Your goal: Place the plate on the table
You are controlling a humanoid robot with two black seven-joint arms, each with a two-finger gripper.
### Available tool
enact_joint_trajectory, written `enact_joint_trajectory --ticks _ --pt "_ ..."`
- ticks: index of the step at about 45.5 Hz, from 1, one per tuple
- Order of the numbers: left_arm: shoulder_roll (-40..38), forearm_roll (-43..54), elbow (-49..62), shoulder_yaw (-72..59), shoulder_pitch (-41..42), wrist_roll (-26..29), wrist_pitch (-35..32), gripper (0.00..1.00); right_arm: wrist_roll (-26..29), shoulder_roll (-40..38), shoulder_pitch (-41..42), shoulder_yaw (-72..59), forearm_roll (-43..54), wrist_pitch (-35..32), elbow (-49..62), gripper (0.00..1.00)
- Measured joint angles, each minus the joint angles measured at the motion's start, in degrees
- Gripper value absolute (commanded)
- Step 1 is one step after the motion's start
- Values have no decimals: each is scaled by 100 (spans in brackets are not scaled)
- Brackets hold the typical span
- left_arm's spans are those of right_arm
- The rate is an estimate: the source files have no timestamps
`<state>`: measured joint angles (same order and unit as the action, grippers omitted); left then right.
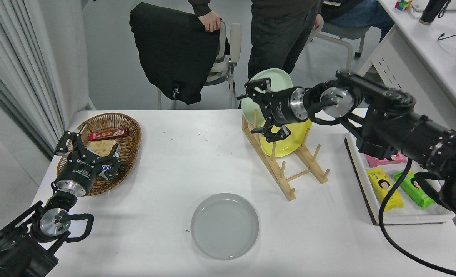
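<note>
The grey plate [224,225] lies flat and face up on the white table [166,169], close to the near edge and about midway along it. It is round, so it has no long axis; its shallow rim turns upward. Nothing touches it, and the tabletop around it is bare on all sides.

At the near left corner the left arm is parked, its gripper [85,153] spread open and empty, hanging over the near rim of a wicker basket [130,130] that sits by the left edge. The basket holds a few wrapped snacks [108,134].

Beyond the plate and to its right stands a wooden rack [285,171], running at a slant from the far edge toward the near right. Its near slots are empty. A yellow plate [289,142] leans in the rack's far part, and a mint-green plate [251,105] stands on edge behind it, at the far edge.

By the right edge a white tray [370,200] carries snack packets [385,188].

The right arm reaches in from the right, well above the table. Its gripper [265,109] hangs in front of the two racked plates, fingers wide apart, holding nothing.

Past the far edge are a chair [228,50] draped with a black jacket [174,50] and a standing person [278,34], one hand [209,20] on the chair back.
</note>
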<state>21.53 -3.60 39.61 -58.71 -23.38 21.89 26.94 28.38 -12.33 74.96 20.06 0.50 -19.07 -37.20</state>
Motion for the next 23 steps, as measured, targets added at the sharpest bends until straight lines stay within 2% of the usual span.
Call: enact_joint_trajectory --ticks 16,23 --pt "0 0 -1 0 0 0 0 98 -78 -471 -270 932 12 -409 299 99" --pt "0 1 -1 0 0 0 0 98 -344 -532 -585 1408 15 -438 660 99"
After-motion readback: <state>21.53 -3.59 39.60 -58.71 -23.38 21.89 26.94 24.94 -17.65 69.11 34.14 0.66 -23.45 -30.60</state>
